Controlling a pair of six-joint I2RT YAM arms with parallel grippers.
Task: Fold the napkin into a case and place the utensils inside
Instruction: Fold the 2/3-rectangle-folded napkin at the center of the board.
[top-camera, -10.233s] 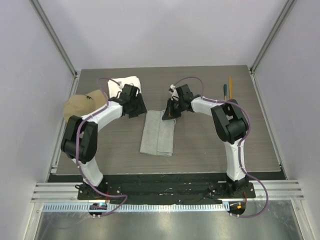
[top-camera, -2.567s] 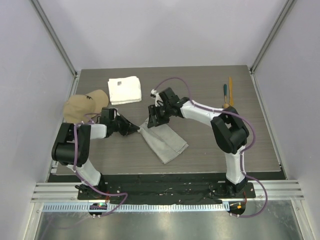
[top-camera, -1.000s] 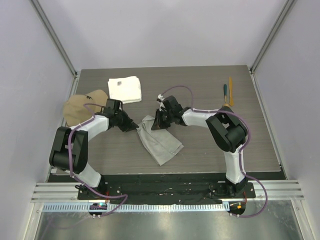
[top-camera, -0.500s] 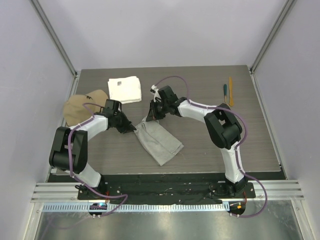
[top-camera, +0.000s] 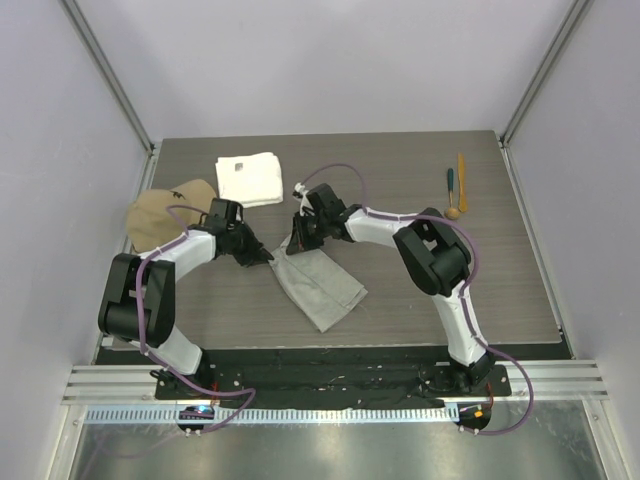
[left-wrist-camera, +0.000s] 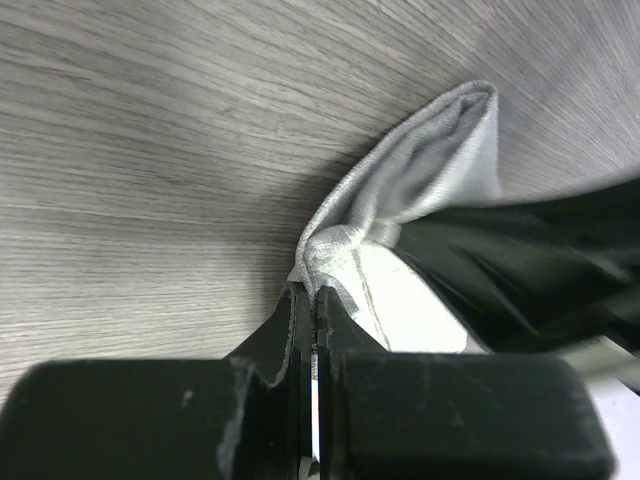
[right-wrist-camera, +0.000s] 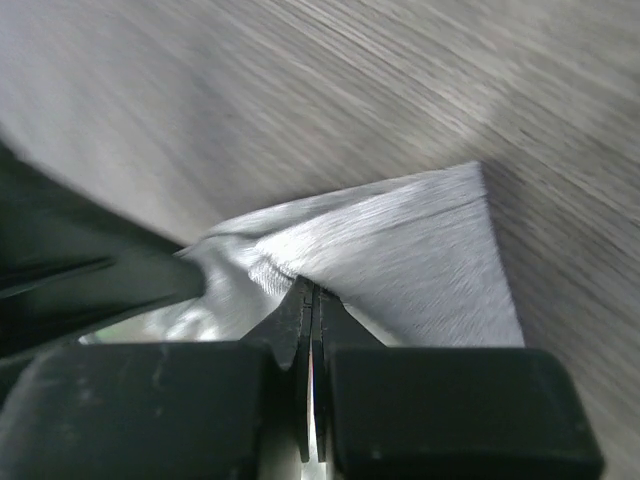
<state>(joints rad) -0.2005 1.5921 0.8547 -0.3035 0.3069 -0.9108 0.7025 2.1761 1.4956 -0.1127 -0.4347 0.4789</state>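
Observation:
The light-grey napkin (top-camera: 320, 285) lies folded as a slanted strip at the table's middle. My left gripper (top-camera: 268, 258) is shut on its far left corner, and the left wrist view shows the napkin (left-wrist-camera: 425, 175) bunched up out of the shut left gripper (left-wrist-camera: 315, 296). My right gripper (top-camera: 294, 244) is shut on the neighbouring far corner; in the right wrist view the napkin (right-wrist-camera: 400, 245) spreads out from the shut right gripper (right-wrist-camera: 309, 286). The utensils lie at the far right: a teal-handled one (top-camera: 450, 181), an orange stick (top-camera: 461, 168) and a wooden spoon bowl (top-camera: 453, 212).
A thick white towel (top-camera: 249, 178) lies at the back left. A tan cap (top-camera: 165, 212) sits at the table's left edge beside my left arm. Both grippers are close together over the napkin's far end. Metal frame posts stand at the table's back corners.
The right gripper has shifted a little left and nearer the left gripper, drawing the napkin's far corner with it. The left gripper has moved down and towards me, and has closed. Both are now shut.

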